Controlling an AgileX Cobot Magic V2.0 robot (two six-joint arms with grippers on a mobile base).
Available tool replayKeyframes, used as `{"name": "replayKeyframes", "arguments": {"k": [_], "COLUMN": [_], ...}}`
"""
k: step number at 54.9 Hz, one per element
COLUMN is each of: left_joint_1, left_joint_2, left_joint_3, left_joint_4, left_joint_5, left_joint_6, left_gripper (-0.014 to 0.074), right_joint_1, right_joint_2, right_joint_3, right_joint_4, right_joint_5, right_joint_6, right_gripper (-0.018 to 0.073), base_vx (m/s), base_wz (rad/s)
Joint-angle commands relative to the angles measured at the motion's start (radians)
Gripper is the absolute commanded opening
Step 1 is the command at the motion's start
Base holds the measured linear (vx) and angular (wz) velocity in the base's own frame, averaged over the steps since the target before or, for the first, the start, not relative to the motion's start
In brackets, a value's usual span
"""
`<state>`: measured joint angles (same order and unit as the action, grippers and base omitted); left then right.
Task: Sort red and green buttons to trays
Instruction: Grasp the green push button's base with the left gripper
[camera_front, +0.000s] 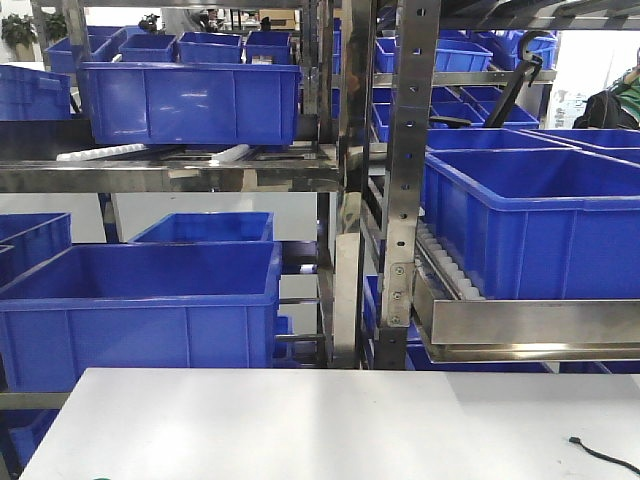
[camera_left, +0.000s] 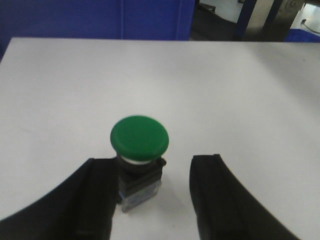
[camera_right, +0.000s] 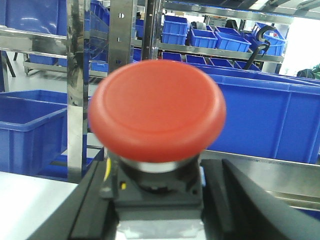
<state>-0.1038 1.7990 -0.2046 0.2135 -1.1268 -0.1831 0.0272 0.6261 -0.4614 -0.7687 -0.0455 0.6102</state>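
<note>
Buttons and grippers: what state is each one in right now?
Green button: upright on the table, not gripped.
Left gripper: open, not yet around the green button.
Red button: upright, gripped.
Right gripper: shut on the red button.

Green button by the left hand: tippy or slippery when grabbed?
The green button looks rigid. Its wide cap overhangs a narrower black base, so a one-sided push from the left hand may tip it. The cap looks smooth; the flat-sided base should grip better.
</note>
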Motion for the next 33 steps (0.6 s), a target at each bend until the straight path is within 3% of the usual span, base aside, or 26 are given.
{"name": "replayKeyframes", "arguments": {"k": [1, 7, 20, 33], "left_joint_1": [-0.004, -0.004, -0.004, -0.004], "left_joint_2": [0.052, 0.124, 0.180, 0.200], "left_joint_3": [-0.012, -0.012, -0.058, -0.111], "left_joint_4": [-0.006, -0.005, -0.011, -0.105], "left_joint_5": [-0.154, -0.246, -0.245, -0.245], "left_joint_6": [-0.021, -0.037, -0.035, -0.033], "left_gripper": [0.0474, 0.0521, 0.0643, 0.0650], "right_joint_1": [-0.007, -0.007, -0.007, -0.007], "right_joint_2": [0.003, 0.003, 0.003, 0.003], "right_joint_3": [-0.029, -0.029, -0.029, -0.029], "right_joint_4": [-0.011, -0.011, -0.011, -0.011], "right_joint_5": [-0.075, -0.075, -0.073, -0.073], "right_joint_6": [-0.004, -0.004, -0.004, -0.004], "right_gripper": [-0.0009, -0.0009, -0.0009, -0.0009], "base_vx": [0.00, 0.00, 0.00, 0.00], "base_wz": [0.00, 0.00, 0.00, 0.00]}}
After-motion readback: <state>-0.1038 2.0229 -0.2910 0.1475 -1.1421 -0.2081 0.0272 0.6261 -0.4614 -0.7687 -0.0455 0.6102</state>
